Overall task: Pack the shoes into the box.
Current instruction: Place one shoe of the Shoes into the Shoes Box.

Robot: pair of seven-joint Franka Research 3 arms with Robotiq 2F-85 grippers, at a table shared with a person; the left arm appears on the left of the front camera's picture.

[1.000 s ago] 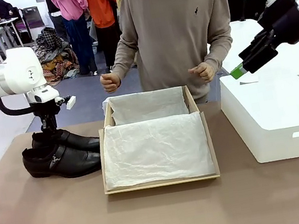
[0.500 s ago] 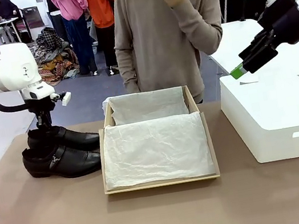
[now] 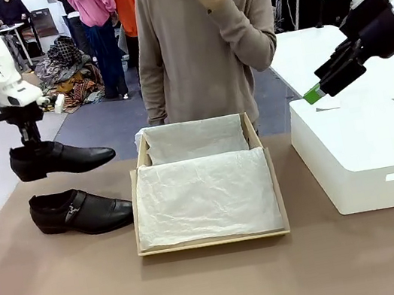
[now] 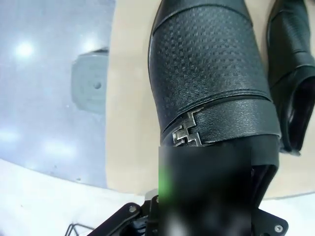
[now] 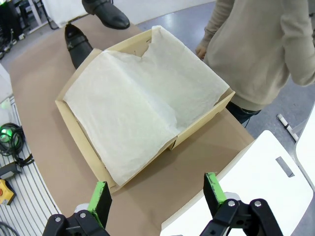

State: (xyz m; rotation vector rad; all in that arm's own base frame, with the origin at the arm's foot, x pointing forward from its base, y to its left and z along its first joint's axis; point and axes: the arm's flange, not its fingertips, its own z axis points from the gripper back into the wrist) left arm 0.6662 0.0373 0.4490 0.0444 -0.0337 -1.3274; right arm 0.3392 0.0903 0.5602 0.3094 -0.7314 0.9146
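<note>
Since a second ago your left tool (image 3: pixel 30 142) has risen from the worktop (image 3: pixel 70 292), carrying the lifted shoe (image 3: pixel 61 157), which now hangs clear of the surface and roughly level. The tool is clenched on the heel end, apparently on the collar. The left wrist view is blurred at the fingers, so I cannot confirm the exact bite. The second shoe (image 3: pixel 78 212) lies on the worktop below it, toe just beside the box (image 3: pixel 214 242). The box sits open and tissue-lined, with no shoe in it.

Governing relation: the box lies to the right of the lifted shoe, whose long axis runs left to right, toe toward the box.

Your right tool (image 3: pixel 315 92) hangs released above the white box (image 3: pixel 366 156), well apart from both shoes. The left arm is the nearer.
</note>
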